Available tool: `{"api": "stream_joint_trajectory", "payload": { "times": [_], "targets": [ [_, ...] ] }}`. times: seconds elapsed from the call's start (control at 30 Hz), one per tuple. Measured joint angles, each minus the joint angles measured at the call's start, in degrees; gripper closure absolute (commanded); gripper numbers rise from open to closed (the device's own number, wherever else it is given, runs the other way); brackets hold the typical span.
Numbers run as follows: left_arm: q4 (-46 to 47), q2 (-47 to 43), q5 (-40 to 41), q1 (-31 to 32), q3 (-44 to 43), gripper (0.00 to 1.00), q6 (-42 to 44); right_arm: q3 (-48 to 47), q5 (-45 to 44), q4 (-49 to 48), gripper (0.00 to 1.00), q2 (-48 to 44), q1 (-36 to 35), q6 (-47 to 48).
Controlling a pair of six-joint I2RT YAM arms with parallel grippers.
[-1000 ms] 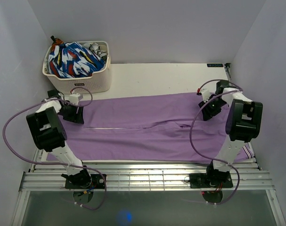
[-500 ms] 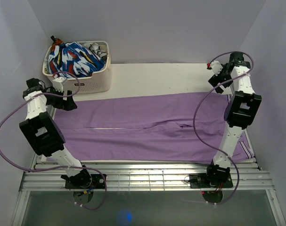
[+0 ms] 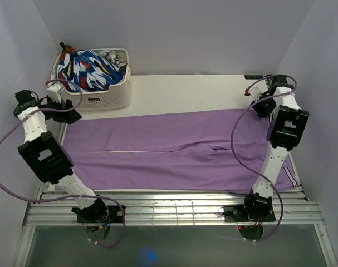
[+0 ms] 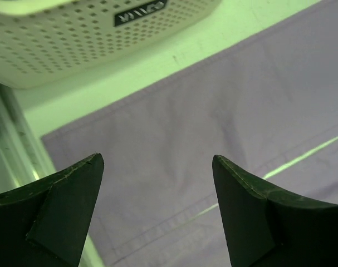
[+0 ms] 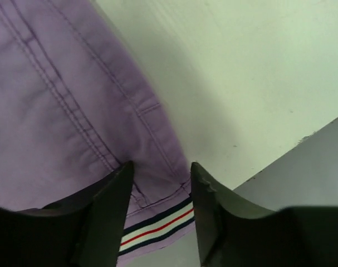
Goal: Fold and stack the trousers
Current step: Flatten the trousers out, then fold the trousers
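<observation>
From above, the trousers (image 3: 174, 150) lie spread flat along the counter (image 3: 185, 92), waistband to the right. My left jaws hang by their far left corner beside the basket (image 3: 102, 97), and my right jaws by the far right corner. At my left wrist, the left jaws stand wide apart, nothing between them, above the purple hem. At my right wrist, the right jaws stand partly apart, clamping nothing, over the waist corner where the striped waistband (image 5: 157, 225) meets bare counter.
</observation>
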State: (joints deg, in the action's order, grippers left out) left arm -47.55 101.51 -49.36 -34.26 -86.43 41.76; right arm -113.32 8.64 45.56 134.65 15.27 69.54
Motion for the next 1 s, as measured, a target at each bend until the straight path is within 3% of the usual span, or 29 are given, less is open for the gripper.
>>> {"api": "stream_joint_trajectory", "payload": {
  "times": [0.23, 0.47, 0.7, 0.87, 1.0],
  "targets": [
    [4.13, 10.38, -0.26, -0.11, -6.45, 0.14, 2.58, 2.32, 0.46, 1.36, 0.91, -1.18, -0.83, 3.23],
    [8.52, 18.78, 0.57, 0.02, -7.89, 0.12, 3.41, 9.22, -0.09, -1.27, 0.92, -5.14, -1.22, 9.49],
    [21.84, 19.04, 4.79, 0.28, -0.31, 0.10, 1.55, 13.07, -0.17, -2.16, 0.92, -7.54, -1.44, 12.02],
    [23.71, 21.64, 6.23, 0.39, -3.58, 0.08, 3.50, 13.11, -0.33, -2.14, 0.92, -7.56, -1.46, 12.35],
    [23.08, 24.85, 7.21, 0.72, -6.60, 0.13, 6.86, 13.16, -0.44, -2.23, 0.92, -7.58, -1.46, 12.37]
  ]
}}
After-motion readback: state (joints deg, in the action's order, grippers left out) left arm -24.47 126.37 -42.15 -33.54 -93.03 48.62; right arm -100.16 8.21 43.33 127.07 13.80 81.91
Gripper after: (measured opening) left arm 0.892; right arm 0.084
